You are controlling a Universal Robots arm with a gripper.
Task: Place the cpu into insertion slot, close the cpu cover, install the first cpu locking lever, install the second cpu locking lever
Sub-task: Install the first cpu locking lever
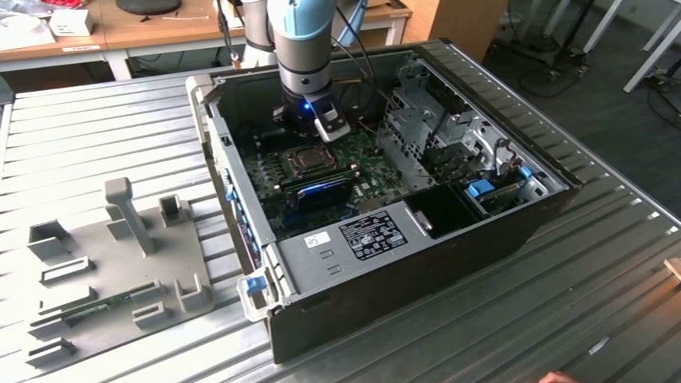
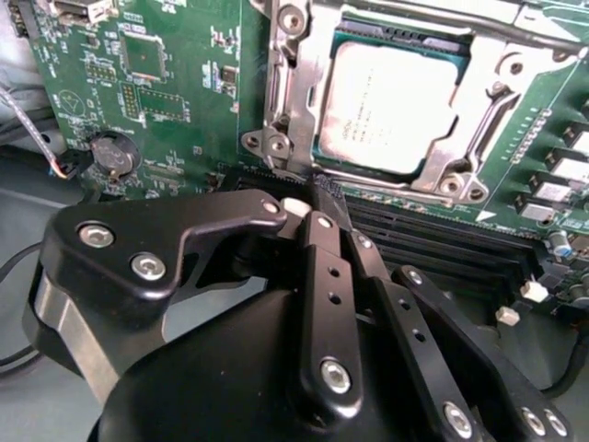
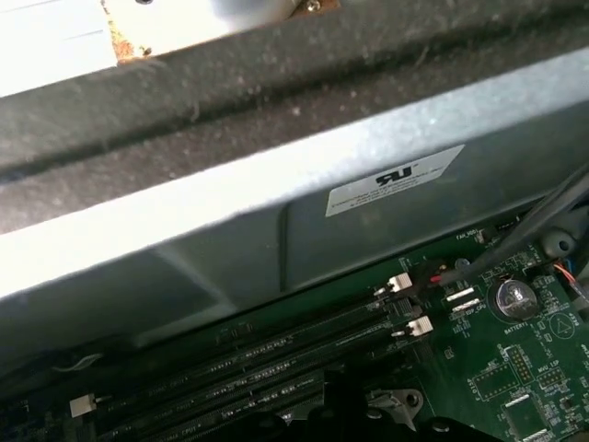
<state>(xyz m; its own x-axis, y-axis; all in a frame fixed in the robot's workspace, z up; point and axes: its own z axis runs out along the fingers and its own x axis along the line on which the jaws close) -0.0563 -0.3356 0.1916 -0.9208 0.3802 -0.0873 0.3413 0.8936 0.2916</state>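
The cpu point(image 2: 386, 106), pale and silvery-tan, lies flat in the insertion slot point(image 1: 309, 159) on the green circuit board point(image 2: 175, 74). The cpu cover point(image 2: 299, 92), a silvery frame plate, lies down around the cpu, whose face shows through its window. Thin metal levers run along two sides of the cover point(image 2: 442, 20) point(image 2: 492, 115). My gripper point(image 2: 317, 198) hangs just beside the socket, over the long black memory slots point(image 2: 433, 239), its black fingers drawn together with nothing between them. In the exterior view the gripper point(image 1: 324, 132) sits low inside the open computer case, at the socket's far edge.
The case's metal walls point(image 1: 213, 144) and a drive cage point(image 1: 436, 128) hem the board in. A case wall point(image 3: 276, 230) stands close behind the memory slots point(image 3: 276, 354). A coin battery point(image 2: 110, 155) sits beside loose cables. A grey fixture plate point(image 1: 117, 263) lies at the exterior view's left.
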